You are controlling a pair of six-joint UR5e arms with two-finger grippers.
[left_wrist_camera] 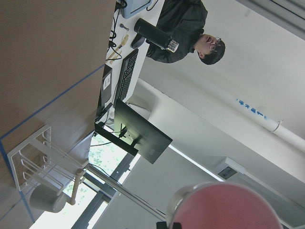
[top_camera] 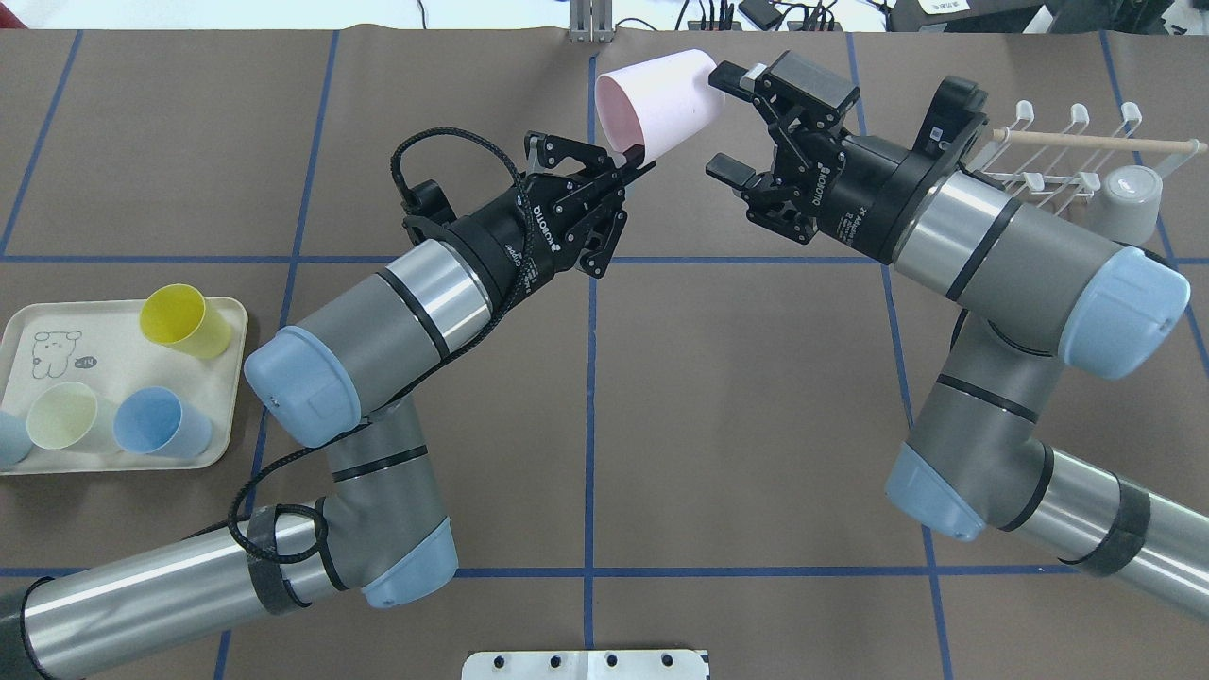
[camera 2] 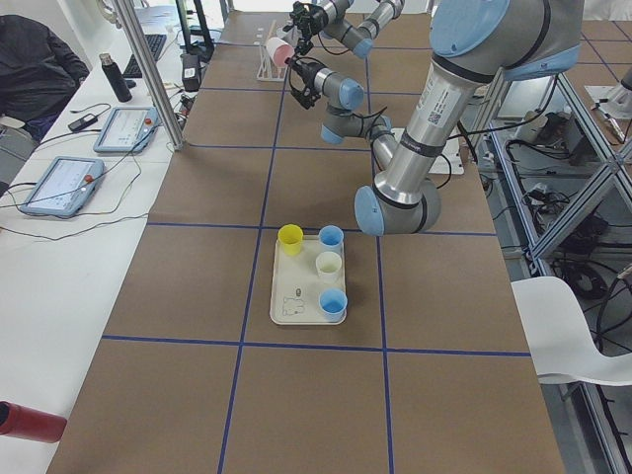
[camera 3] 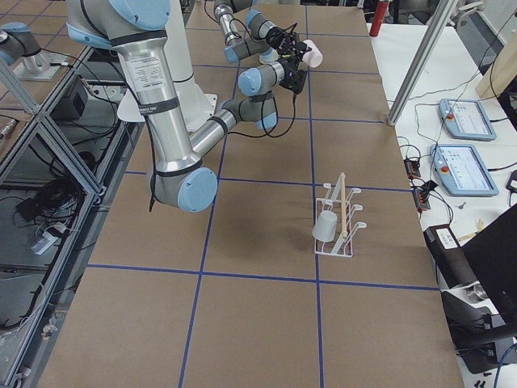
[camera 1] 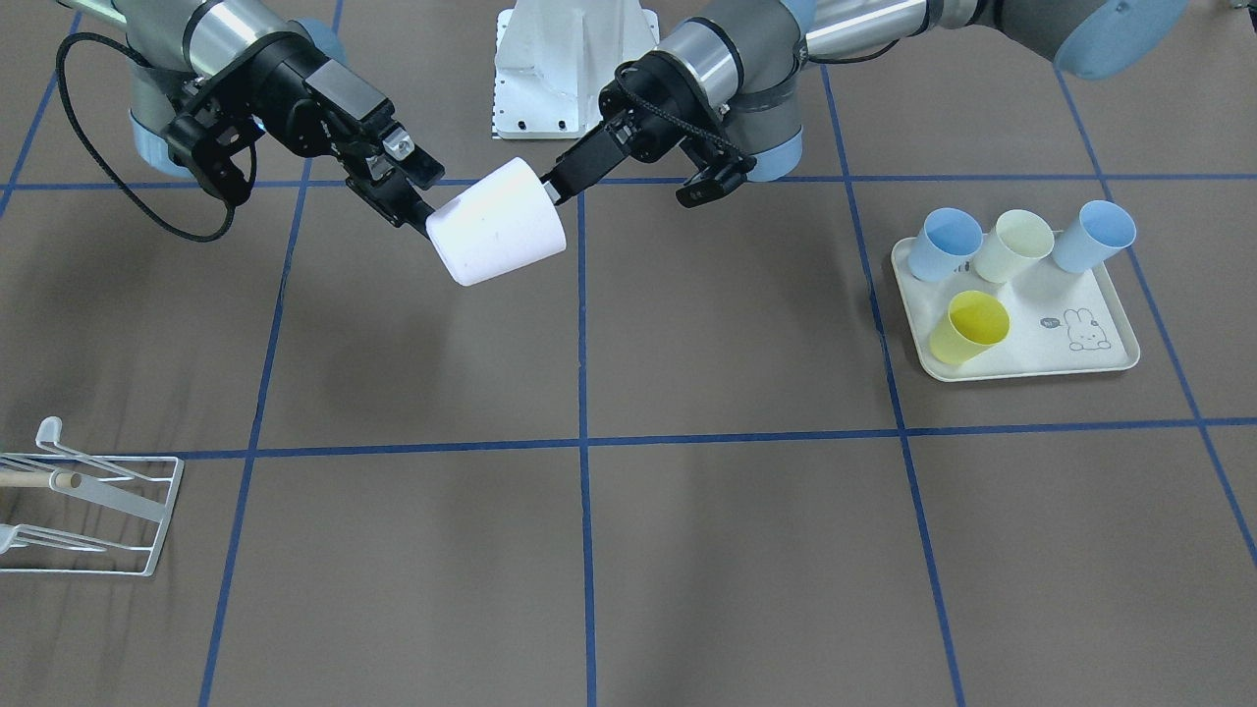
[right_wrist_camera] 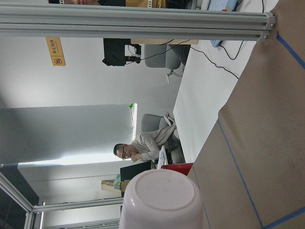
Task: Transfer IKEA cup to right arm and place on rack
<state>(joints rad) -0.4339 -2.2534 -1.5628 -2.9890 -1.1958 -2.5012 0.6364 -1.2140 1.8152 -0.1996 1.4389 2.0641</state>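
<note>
Brown desk (camera 1: 687, 393) crossed by blue tape lines fills the front view. Above it hangs the cup (camera 1: 501, 236), tipped on its side between the two arms. The left pincer (camera 1: 552, 187) is closed on the cup's rim. The right pincer (camera 1: 417, 191) stands spread at the base end. The rack (camera 1: 88, 511) sits at the desk's edge on the robot's right, well apart from the cup. A tray (camera 1: 1100, 365) with four pastel cups (camera 1: 1011, 245) lies on the robot's left.

From overhead, the left pincer's fingertips pinch the wall at the pink mouth. The right pincer's jaws are wide: one finger is at the base, though I cannot tell if it touches, and the other is clear of the cup. A grey cup (top_camera: 1129, 203) hangs on the rack.

Both side views show the cup held high over the desk, with the rack standing alone in the right one.

The left wrist view looks over the pink mouth toward the rack and a seated person (left_wrist_camera: 183, 33). The right wrist view shows the cup's base end-on.
</note>
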